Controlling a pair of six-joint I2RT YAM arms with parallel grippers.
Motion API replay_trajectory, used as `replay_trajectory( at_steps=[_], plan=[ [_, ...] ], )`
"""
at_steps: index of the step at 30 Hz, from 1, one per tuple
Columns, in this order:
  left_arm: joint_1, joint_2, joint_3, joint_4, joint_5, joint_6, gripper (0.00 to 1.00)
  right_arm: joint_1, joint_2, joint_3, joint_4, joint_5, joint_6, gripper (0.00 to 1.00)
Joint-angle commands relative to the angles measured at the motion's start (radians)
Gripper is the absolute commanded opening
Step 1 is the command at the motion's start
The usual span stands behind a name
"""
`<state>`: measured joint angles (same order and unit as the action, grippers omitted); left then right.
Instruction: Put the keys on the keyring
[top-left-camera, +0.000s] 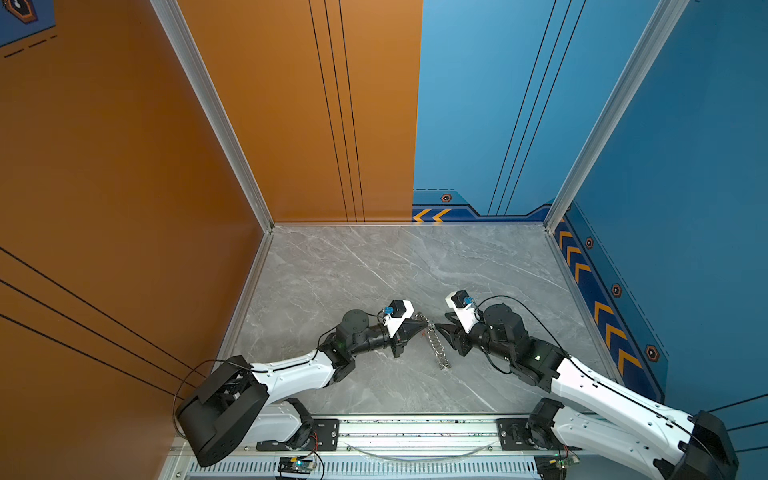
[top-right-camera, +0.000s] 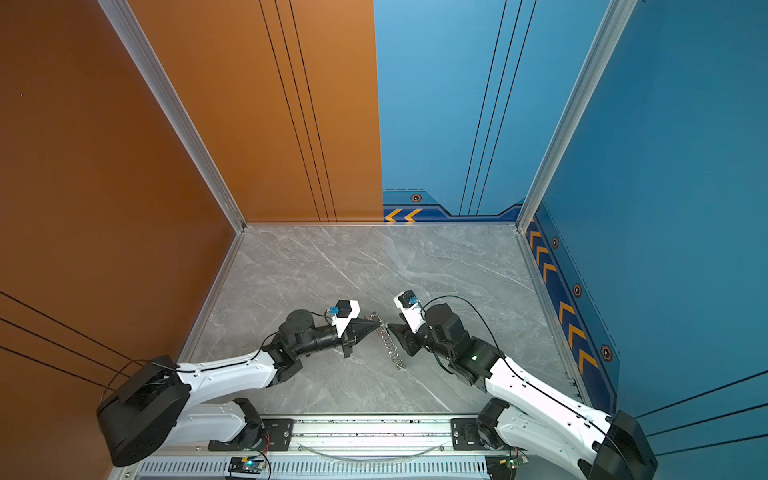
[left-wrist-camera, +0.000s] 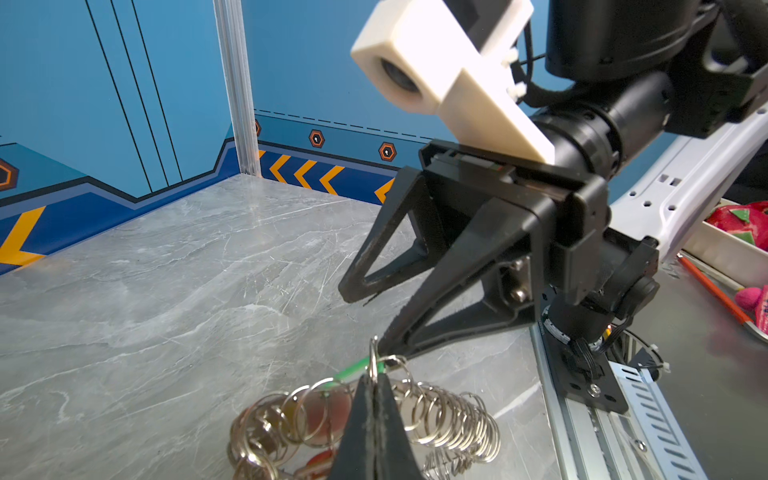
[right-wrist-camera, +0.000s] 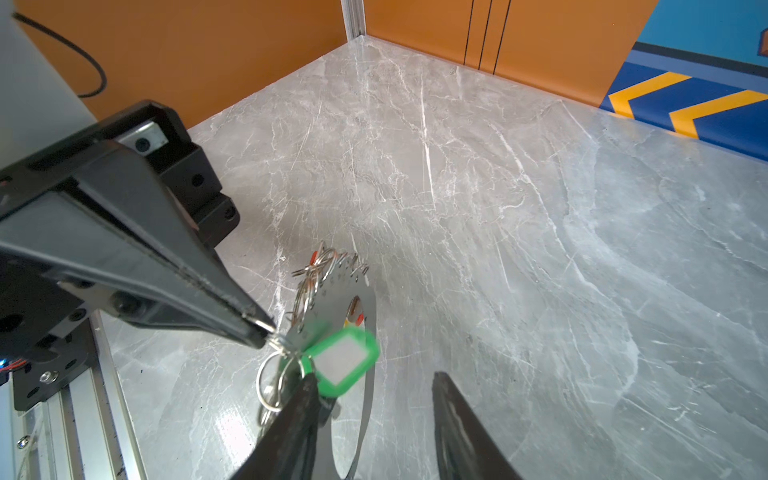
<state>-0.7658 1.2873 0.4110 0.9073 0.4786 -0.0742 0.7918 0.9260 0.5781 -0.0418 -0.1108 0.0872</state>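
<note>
Black left gripper (left-wrist-camera: 375, 376), closest to the lens, hangs over the grey marble table (top-left-camera: 374, 270), jaws pinched tight. The black right gripper (right-wrist-camera: 372, 376) faces it, half-open. Between them the long flat keyring (top-left-camera: 441, 347) edged with silver wire rings hangs from the left jaws above the tabletop, a small green-tagged key (right-wrist-camera: 345, 361) touching one right finger (right-wrist-camera: 291, 424).

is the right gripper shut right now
No, in the right wrist view the right gripper has its jaws apart, the green key tag beside one finger.
</note>
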Motion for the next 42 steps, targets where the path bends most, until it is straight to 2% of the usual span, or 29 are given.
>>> replay_trajectory(
  at_steps=[1, 10, 18, 24, 31, 42],
  plan=[
    [-0.008, 0.009, 0.012, 0.103, -0.021, -0.033, 0.0, 0.025, 0.013, -0.009, 0.05, -0.004, 0.017, 0.46],
    [-0.029, 0.069, 0.013, 0.231, -0.031, -0.102, 0.0, 0.056, 0.069, 0.0, 0.061, 0.024, 0.009, 0.45],
    [-0.021, 0.093, -0.009, 0.297, -0.028, -0.117, 0.0, 0.02, -0.048, 0.005, -0.018, 0.07, -0.022, 0.45],
    [-0.019, 0.09, -0.008, 0.295, -0.015, -0.113, 0.0, -0.062, -0.134, -0.024, 0.018, -0.059, 0.016, 0.35],
    [-0.023, 0.087, 0.003, 0.296, 0.044, -0.124, 0.0, -0.109, -0.085, -0.017, 0.08, -0.254, 0.061, 0.22],
    [-0.022, 0.087, 0.015, 0.296, 0.116, -0.141, 0.0, -0.126, -0.05, -0.011, 0.095, -0.351, 0.063, 0.14]
  ],
)
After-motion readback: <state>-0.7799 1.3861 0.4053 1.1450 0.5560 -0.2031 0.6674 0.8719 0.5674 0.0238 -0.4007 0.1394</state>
